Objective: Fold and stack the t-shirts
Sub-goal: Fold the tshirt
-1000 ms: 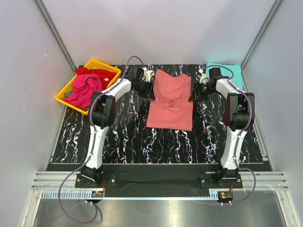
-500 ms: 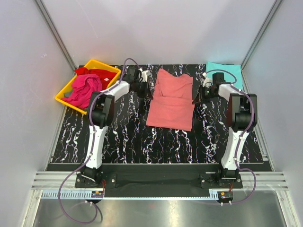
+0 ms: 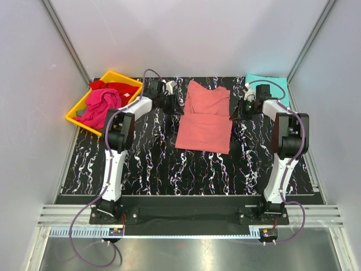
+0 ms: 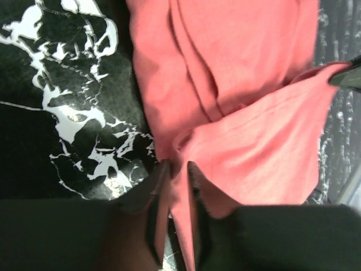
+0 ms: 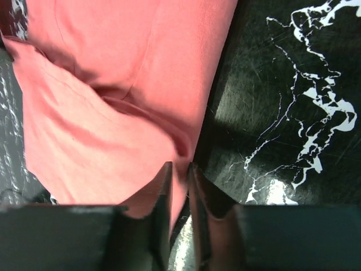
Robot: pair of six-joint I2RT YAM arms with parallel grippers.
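The salmon-pink t-shirt (image 3: 204, 118) lies partly folded at the middle back of the black marbled table (image 3: 146, 164). My left gripper (image 3: 179, 106) is shut on its left edge, and in the left wrist view the cloth (image 4: 254, 101) runs between the fingers (image 4: 159, 192). My right gripper (image 3: 232, 113) is shut on its right edge, with the cloth (image 5: 113, 101) pinched in the right wrist view. The turquoise t-shirt (image 3: 275, 83) lies folded at the back right corner. The magenta t-shirt (image 3: 98, 107) and the red t-shirt (image 3: 115, 87) are bunched in the yellow tray (image 3: 131, 81).
The yellow tray stands at the back left, overhanging the table edge. Grey walls close in the sides and back. Both arm bases sit at the near edge.
Both grippers have stayed nearly in place, and the shirt's gripped edges with them. The shirt's upper part now lies flatter and the fold line is straighter.
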